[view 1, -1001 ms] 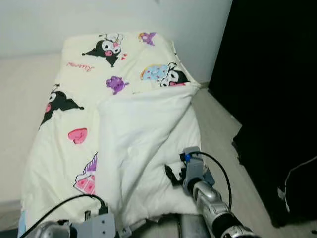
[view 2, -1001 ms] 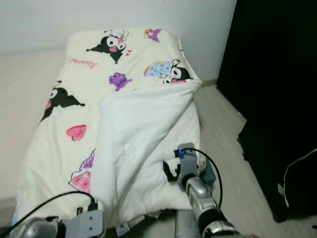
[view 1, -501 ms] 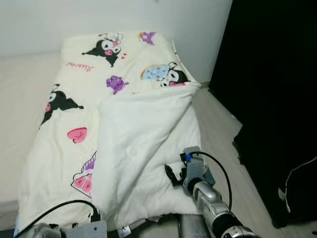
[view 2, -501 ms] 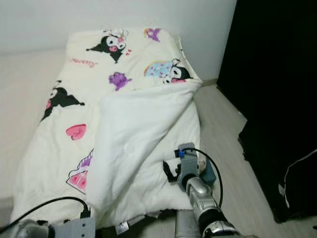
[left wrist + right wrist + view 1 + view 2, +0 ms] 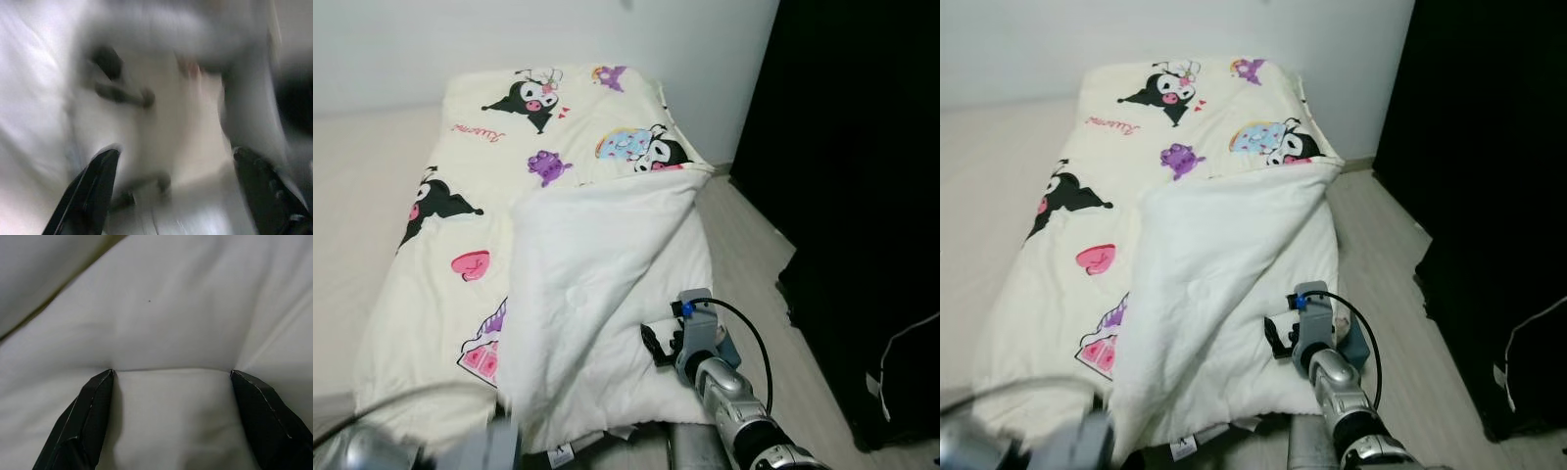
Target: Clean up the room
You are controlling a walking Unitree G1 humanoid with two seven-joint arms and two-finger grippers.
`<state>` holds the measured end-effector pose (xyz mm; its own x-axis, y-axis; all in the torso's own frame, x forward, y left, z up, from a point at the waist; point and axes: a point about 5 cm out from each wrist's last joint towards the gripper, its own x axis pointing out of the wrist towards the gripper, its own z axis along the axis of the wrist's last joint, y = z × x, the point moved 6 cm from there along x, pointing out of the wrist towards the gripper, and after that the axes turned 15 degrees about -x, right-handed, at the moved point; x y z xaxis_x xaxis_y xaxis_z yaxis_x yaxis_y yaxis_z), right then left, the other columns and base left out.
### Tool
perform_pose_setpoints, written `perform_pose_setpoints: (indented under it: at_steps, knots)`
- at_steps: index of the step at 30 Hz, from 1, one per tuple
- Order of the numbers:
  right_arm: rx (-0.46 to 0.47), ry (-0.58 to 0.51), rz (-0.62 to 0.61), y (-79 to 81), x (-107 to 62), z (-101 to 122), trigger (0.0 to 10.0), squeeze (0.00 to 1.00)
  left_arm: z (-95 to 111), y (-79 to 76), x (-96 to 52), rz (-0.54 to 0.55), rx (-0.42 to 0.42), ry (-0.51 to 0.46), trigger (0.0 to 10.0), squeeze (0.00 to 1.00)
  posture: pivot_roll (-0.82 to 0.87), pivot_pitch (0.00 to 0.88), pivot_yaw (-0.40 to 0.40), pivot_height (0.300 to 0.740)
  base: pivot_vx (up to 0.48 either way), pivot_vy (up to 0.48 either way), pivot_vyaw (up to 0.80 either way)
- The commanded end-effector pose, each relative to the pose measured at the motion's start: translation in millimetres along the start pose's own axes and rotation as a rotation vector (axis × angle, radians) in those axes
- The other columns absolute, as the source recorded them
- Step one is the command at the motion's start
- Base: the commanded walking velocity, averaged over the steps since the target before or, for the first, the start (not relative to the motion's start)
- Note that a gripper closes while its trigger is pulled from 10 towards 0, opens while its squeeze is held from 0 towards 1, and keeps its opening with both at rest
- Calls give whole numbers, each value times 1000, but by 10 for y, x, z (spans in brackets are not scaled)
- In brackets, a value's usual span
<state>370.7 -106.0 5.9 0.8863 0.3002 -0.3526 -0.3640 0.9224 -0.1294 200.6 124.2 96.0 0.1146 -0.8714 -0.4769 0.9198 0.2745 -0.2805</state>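
The cartoon-print quilt [image 5: 489,196] is lying on the bed [image 5: 352,196], its white underside [image 5: 597,284] folded back over the near right part. The right gripper [image 5: 171,387] is pressing into that white fold, fingers [image 5: 93,406] spread wide with cloth bulging between them. The left gripper [image 5: 171,176], blurred, also seems wide apart off the quilt's near edge. A good pinch needs a thick ridge of cloth gathered before closing, then an even pull.
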Motion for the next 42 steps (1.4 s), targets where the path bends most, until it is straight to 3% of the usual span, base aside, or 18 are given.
perform_pose_setpoints:
  at_steps: [1, 3, 4, 6, 7, 9, 10, 11, 13, 14, 17, 21, 25, 30, 33, 35, 37, 42]
  knots:
    - [47, 113, 35, 139, -62, -314, 10000, 0, 285, 192, -20, 71, -55, -206, 10000, 1000, -154, 179, 9, 511, 0, 0, 0]
    - [48, 114, 33, 135, -63, -316, 10000, 0, 641, 515, -13, 188, -141, -458, 10000, 1000, -164, 177, 8, 511, 0, 0, 0]
    - [48, 114, 33, 135, -63, -316, 10000, 0, 641, 515, -13, 188, -141, -458, 10000, 1000, -164, 177, 8, 511, 0, 0, 0]
    - [49, 114, 31, 127, -65, -319, 10000, 0, 871, 749, -22, 269, -228, -652, 10000, 1000, -167, 176, 2, 511, 0, 0, 0]
    - [50, 117, 30, 120, -70, -328, 10000, 0, 1018, 1022, -60, 364, -362, -826, 10000, 1000, -169, 173, -2, 511, 0, 0, 0]
    - [50, 118, 30, 117, -71, -331, 10000, 0, 1045, 1104, -64, 388, -417, -874, 10000, 1000, -171, 171, -4, 511, 0, 0, 0]
    - [45, 119, 32, 116, -72, -332, 10000, 0, 1079, 1247, -106, 474, -442, -928, 10000, 827, -176, 170, -4, 511, 0, 0, 0]
    - [41, 120, 33, 113, -73, -334, 10000, 0, 1103, 1357, -138, 546, -454, -969, 10000, 0, -178, 168, -8, 511, 0, 0, 0]
    - [24, 120, 36, 112, -74, -333, 10000, 0, 1067, 1621, -244, 725, -515, -1033, 10000, 0, -190, 164, -11, 511, 0, 0, 0]
    - [24, 120, 36, 112, -74, -333, 10000, 0, 1067, 1621, -244, 725, -515, -1033, 10000, 0, -190, 164, -11, 511, 0, 0, 0]
    - [14, 117, 34, 106, -75, -331, 10000, 0, 918, 1933, -411, 941, -634, -1082, 10000, 0, -195, 159, -12, 511, 0, 0, 0]
    - [20, 117, 33, 108, -74, -329, 10000, 0, 823, 2086, -513, 1097, -661, -1060, 10000, 0, -198, 161, -9, 511, 0, 0, 0]
    - [18, 118, 35, 118, -73, -330, 10000, 0, 755, 2189, -486, 1202, -655, -985, 10000, 0, -200, 170, -7, 511, 0, 0, 0]
    - [27, 116, 30, 108, -77, -332, 10000, 0, 705, 2228, -360, 1191, -708, -960, 10000, 0, -203, 173, -7, 511, 0, 0, 0]
    - [29, 116, 30, 116, -79, -337, 10000, 0, 661, 2216, -92, 1099, -818, -962, 10000, 0, -212, 181, -3, 511, 0, 0, 0]
    - [29, 116, 30, 116, -79, -337, 10000, 0, 661, 2216, -92, 1099, -818, -962, 10000, 0, -212, 181, -3, 511, 0, 0, 0]
    - [32, 117, 28, 121, -83, -346, 10000, 0, 620, 2186, 85, 1051, -870, -947, 10000, 0, -213, 185, -1, 511, 0, 0, 0]
    - [35, 116, 29, 136, -86, -351, 10000, 0, 519, 2174, 187, 1057, -908, -912, 10000, 0, -222, 191, 4, 511, 0, 0, 0]
